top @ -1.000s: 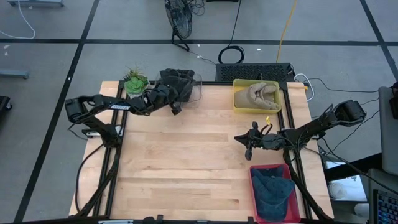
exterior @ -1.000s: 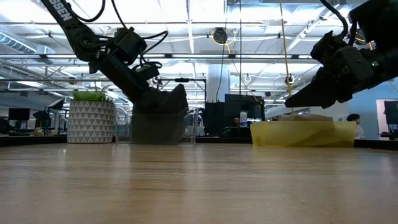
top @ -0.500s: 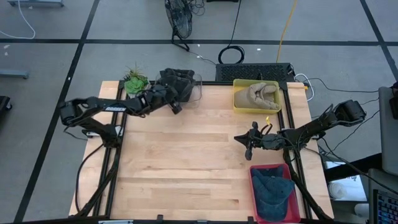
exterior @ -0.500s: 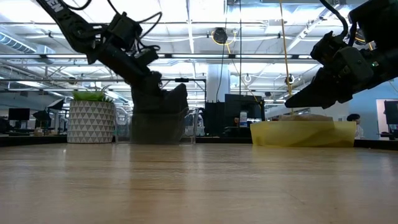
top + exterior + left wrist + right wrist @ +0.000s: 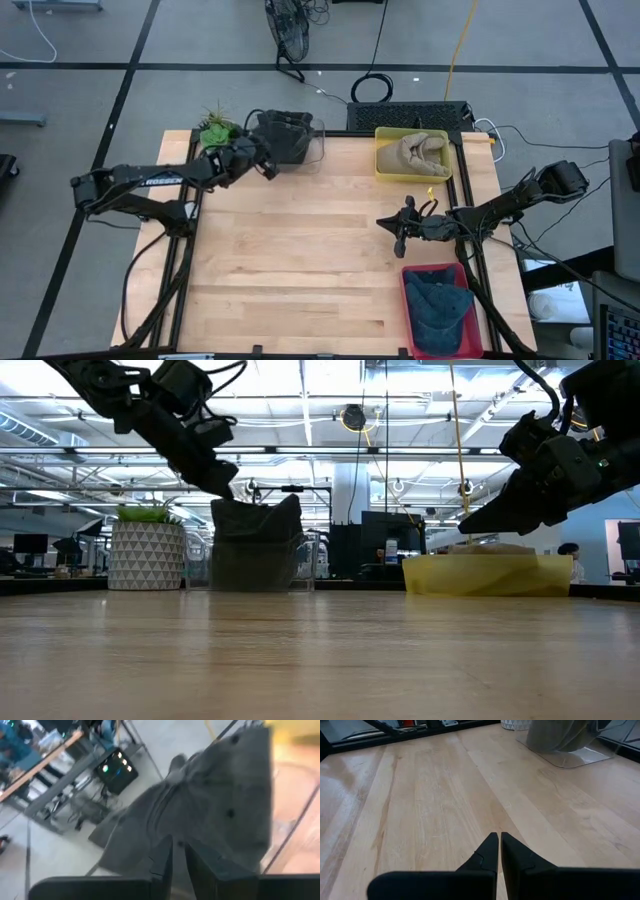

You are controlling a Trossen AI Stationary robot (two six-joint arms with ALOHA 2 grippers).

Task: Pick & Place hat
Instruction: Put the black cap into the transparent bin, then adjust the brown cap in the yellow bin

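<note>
- While the dark hat (image 5: 288, 135) sits slumped inside the clear bin (image 5: 322, 140), how far along this pick and place is, I can't tell from here.
- Immediately left of the clear bin, the potted plant (image 5: 215, 130) just watches, no part in the job.
- Next, right at the clear bin's left side, the left claw (image 5: 265, 166) hovers by the hat's upper corner. In the wrist view its fingers (image 5: 162, 857) are parted a crack, with grey cloth beyond them and nothing that I can see pinched between.
- So, my read: that dark hat is not in a grip and rests in the clear bin on its own.
- To the right of the clear bin, the yellow tub (image 5: 385, 172) carries a tan hat (image 5: 415, 152), sitting loose, nobody near it.
- Further right and nearer the front than the clear bin, the right claw (image 5: 397, 236) hangs over bare tabletop (image 5: 300, 260), pressed together and empty, waiting.
- Farthest from the clear bin, at the front right corner, the red bin (image 5: 405, 300) holds a blue hat (image 5: 440, 310); that one looks placed.
- What's left, I can't judge from here: it may be just for the left arm to draw back, or more than that.
</note>
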